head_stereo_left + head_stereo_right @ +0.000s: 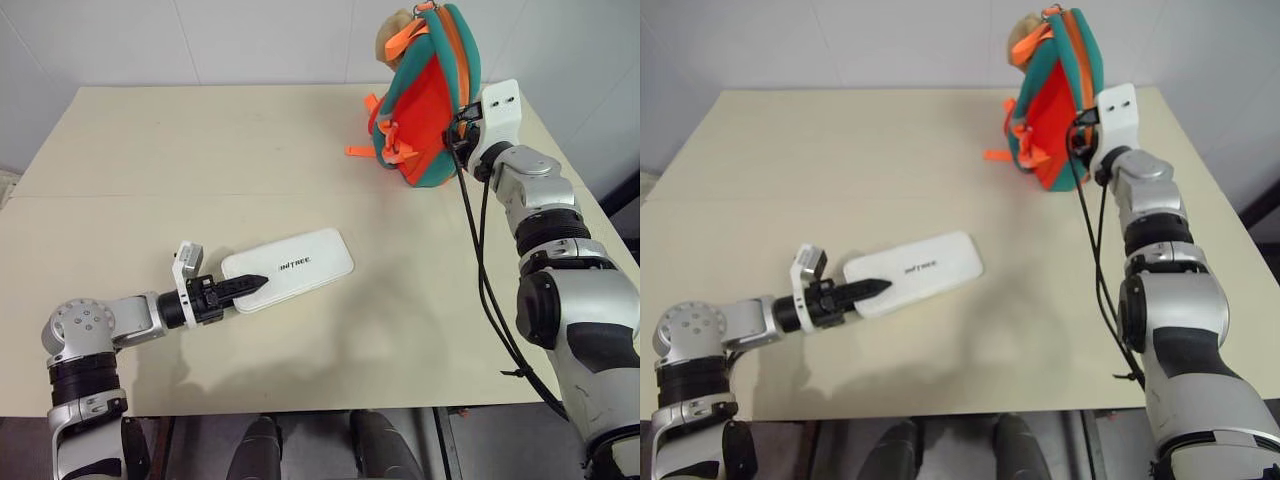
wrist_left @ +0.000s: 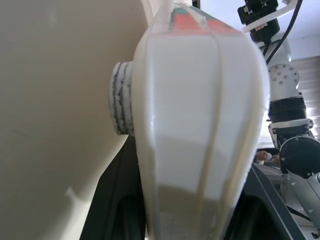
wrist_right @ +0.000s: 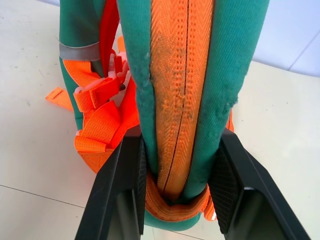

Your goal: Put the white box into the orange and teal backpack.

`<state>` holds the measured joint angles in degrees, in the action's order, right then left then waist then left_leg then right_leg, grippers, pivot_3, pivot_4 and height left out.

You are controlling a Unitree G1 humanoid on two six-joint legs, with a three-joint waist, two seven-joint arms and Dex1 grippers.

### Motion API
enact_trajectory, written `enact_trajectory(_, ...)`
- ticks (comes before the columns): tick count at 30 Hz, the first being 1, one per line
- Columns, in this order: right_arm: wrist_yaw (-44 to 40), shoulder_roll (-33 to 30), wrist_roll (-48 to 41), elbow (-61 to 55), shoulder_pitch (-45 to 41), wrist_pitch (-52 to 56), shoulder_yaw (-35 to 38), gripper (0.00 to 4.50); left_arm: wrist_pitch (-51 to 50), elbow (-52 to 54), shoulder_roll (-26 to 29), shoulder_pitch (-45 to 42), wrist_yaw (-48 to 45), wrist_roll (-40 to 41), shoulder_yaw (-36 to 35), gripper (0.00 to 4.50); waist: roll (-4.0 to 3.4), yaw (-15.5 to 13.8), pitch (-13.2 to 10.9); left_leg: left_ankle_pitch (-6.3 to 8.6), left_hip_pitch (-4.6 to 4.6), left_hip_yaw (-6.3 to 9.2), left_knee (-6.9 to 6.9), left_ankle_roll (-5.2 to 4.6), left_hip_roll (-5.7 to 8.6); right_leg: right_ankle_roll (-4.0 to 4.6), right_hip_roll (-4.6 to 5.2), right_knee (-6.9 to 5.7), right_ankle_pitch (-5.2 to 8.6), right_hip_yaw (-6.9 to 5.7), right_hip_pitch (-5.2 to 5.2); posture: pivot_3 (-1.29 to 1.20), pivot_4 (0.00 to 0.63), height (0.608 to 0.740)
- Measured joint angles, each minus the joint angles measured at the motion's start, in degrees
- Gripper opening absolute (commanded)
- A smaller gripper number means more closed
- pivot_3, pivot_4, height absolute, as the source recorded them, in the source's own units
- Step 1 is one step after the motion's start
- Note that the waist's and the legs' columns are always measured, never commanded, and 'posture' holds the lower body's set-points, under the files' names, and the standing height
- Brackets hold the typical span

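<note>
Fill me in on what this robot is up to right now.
The left gripper is clamped on the near end of the white box, which lies flat on the beige table. At the table's far right the orange and teal backpack stands upright, and the right gripper has its fingers either side of the backpack's padded edge, gripping it. The box is not in the backpack yet.

1. We see a pale beige surface (image 1: 300, 150) with a faint seam running across it from left to right, about midway between its near and far edges.
2. The white box (image 1: 295, 265) lies flat on the near left part, its lettered face up, angled with one end toward the near left.
3. The orange and teal backpack (image 1: 425, 100) stands upright at the far right, with a loose orange strap end lying on the surface just left of it.
</note>
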<state>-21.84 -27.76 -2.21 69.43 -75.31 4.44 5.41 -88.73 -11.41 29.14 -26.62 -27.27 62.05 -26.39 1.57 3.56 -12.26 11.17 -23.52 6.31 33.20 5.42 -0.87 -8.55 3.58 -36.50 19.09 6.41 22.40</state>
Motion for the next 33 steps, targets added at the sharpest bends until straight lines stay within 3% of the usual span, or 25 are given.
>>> enact_trajectory(4,0.22,1.3,-1.26,1.25,-0.23,-0.78,2.62,1.14,0.05,0.0,-0.02,-0.05,0.13,-0.06,-0.07,1.28,0.0,0.04,0.0,-0.02,0.04,0.01,0.01,0.01,0.0,0.0,0.0,-0.05,0.0,0.0,-0.02,0.0,0.15,0.74)
enact_trajectory(8,-0.17,1.75,-1.89,1.98,-0.24,-1.16,4.01,0.01,0.11,-0.02,0.0,-0.12,0.11,-0.16,-0.06,1.28,0.0,0.08,0.0,-0.03,0.05,0.01,0.01,0.01,0.0,0.0,0.0,-0.06,0.0,0.0,-0.02,0.0,0.15,0.74)
enact_trajectory(15,-4.86,1.42,-1.94,-1.58,1.66,-0.28,3.83,0.01,2.64,-1.73,1.88,-2.51,-1.5,-2.26,1.16,1.28,0.0,0.46,0.0,-0.04,0.05,0.02,-0.02,0.03,0.0,0.0,-0.02,-0.06,0.0,0.0,-0.01,0.0,0.15,0.74)
enact_trajectory(18,-10.34,-0.61,-4.24,-13.55,8.22,5.61,3.84,0.01,4.38,-4.02,3.43,-3.92,-3.28,-3.57,2.01,1.28,0.0,0.67,0.0,-0.04,0.03,0.04,-0.12,0.03,-0.01,-0.02,-0.02,-0.03,0.02,-0.01,0.0,0.0,0.15,0.74)
enact_trajectory(25,-17.3,-11.3,-17.41,-66.28,36.09,37.43,6.53,0.01,8.03,-9.37,8.14,-5.96,-9.64,-6.43,5.38,1.28,-0.03,-0.56,0.02,0.09,0.01,0.16,-0.14,0.1,-0.02,0.1,-0.03,-0.31,0.47,-0.1,0.11,0.0,0.15,0.74)
enact_trajectory(33,-14.35,-18.93,-27.75,-89.69,48.98,61.14,20.54,0.01,11.67,-13.84,7.98,-9.24,-13.92,-10.52,9.52,1.28,-0.01,-1.36,0.01,0.08,0.09,0.1,0.15,-0.03,0.03,0.15,0.01,-0.34,0.3,-0.05,-0.02,0.0,0.15,0.74)
